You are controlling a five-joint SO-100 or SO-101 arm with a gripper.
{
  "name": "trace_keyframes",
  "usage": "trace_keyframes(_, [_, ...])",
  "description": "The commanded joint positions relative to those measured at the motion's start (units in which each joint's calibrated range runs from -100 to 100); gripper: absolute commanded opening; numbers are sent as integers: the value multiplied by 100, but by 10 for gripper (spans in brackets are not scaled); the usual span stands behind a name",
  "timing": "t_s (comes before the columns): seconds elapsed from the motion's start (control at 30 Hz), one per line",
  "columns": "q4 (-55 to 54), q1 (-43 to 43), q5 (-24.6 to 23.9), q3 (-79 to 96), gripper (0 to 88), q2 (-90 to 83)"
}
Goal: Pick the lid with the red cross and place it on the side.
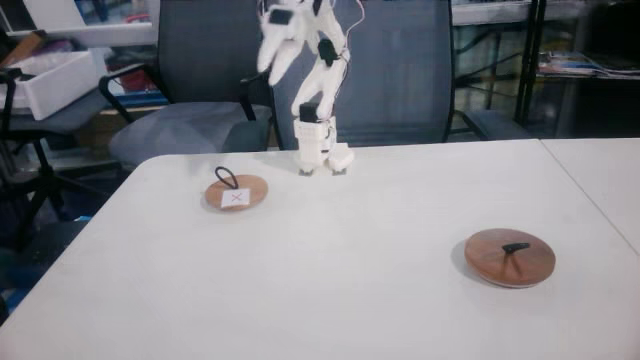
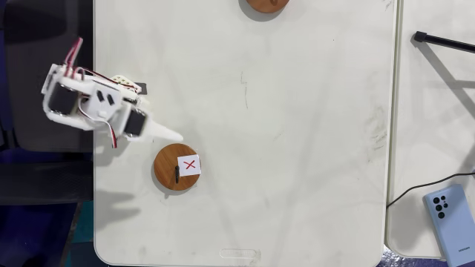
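The white arm stands at the counter's point(image 1: 330, 260) far edge in a fixed view, base clamped there, upper links folded and raised above the base. In that view the hand point(image 1: 268, 58) is blurred and lifted well off the counter surface. In a fixed view from above, the hand point(image 2: 169, 134) points toward the counter's middle, with one pale tapered finger point(image 2: 165, 133) visible; whether it is released or clenched cannot be determined. It grasps nothing that can be seen.

Count of lids: two.

1. The lid with the red cross point(image 1: 237, 191) lies flat on the counter, just beside the hand's tip and apart from it when seen from above point(image 2: 178, 167). Its white sticker faces up and its thin black loop handle stands near the middle.
2. The larger dark wooden lid point(image 1: 509, 257), with a black bar handle, lies flat well apart from the hand, in from the counter's edges.

Count of smartphones: one, a blue smartphone point(image 2: 452, 225) on the adjoining counter, farthest from the hand.
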Motion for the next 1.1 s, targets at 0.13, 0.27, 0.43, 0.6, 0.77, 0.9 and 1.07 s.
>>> trace_keyframes(0.13, [-282,1229,50,-149,205,1132])
trace_keyframes(0.27, [-607,1844,55,-140,205,1490])
trace_keyframes(0.43, [-582,2152,60,-50,205,1729])
trace_keyframes(0.6, [-556,2137,133,150,205,1661])
trace_keyframes(0.77, [-659,2167,383,794,203,1737])
trace_keyframes(0.9, [-1061,2167,436,1129,201,1678])
trace_keyframes(1.07, [-1411,2174,407,1156,199,1737])
